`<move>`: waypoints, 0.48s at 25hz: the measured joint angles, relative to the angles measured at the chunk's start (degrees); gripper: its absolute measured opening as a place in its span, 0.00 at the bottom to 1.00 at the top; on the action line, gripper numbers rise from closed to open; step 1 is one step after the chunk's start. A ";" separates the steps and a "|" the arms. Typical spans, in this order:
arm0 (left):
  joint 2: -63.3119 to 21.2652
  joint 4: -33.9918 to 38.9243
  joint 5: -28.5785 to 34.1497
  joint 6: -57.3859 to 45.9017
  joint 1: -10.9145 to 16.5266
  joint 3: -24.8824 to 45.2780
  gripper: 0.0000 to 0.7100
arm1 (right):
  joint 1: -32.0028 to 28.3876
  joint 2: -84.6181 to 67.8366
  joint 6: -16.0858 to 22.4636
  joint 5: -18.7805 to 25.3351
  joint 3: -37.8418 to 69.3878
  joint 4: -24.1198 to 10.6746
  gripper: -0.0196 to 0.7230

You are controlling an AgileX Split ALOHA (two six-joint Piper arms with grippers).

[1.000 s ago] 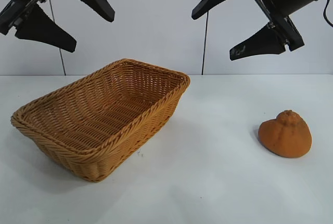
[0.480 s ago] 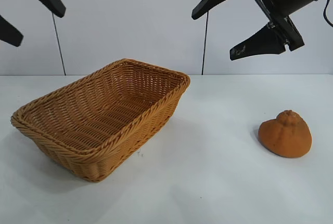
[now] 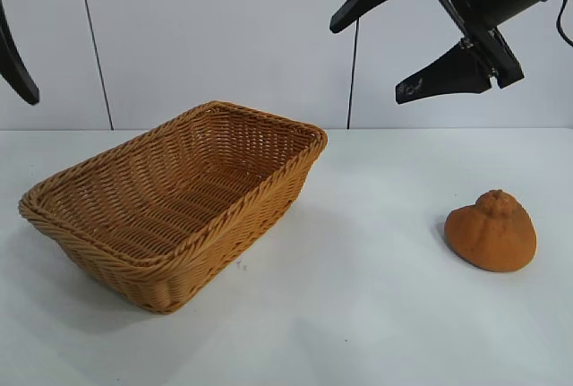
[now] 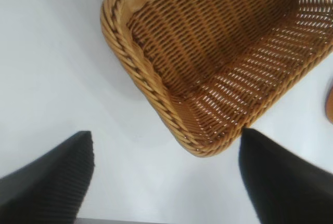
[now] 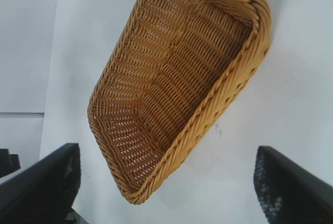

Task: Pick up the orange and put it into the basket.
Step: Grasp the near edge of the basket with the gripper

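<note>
The orange (image 3: 491, 231), dull orange-brown with a knob on top, lies on the white table at the right. The wicker basket (image 3: 224, 243) stands empty at the left, well apart from it. My right gripper (image 3: 367, 62) is open and empty, high above the table between the basket and the orange. In the right wrist view it (image 5: 166, 182) looks down on the basket (image 5: 223, 94); the orange is out of that view. My left gripper (image 4: 166, 177) is open and empty, high beyond the basket's left end (image 4: 156, 94). Only one of its fingers (image 3: 16, 68) shows in the exterior view.
The white table (image 3: 376, 314) runs back to a pale wall with two dark vertical seams. Bare table lies between the basket and the orange and in front of both.
My left gripper has swung to the left and is now mostly out of the exterior view. The right gripper, the basket and the orange have not moved.
</note>
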 joint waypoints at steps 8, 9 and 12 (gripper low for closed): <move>4.55 5.82 -8.04 -19.91 -3.70 2.94 0.77 | 0.00 0.00 0.21 0.00 0.00 -0.02 0.86; 5.60 5.75 -8.87 -20.49 -3.70 2.94 0.77 | 0.00 0.00 0.26 -0.04 0.00 -0.02 0.86; 9.09 5.02 -10.27 -22.42 -3.82 2.99 0.77 | 0.00 0.00 0.32 -0.04 0.00 -0.02 0.86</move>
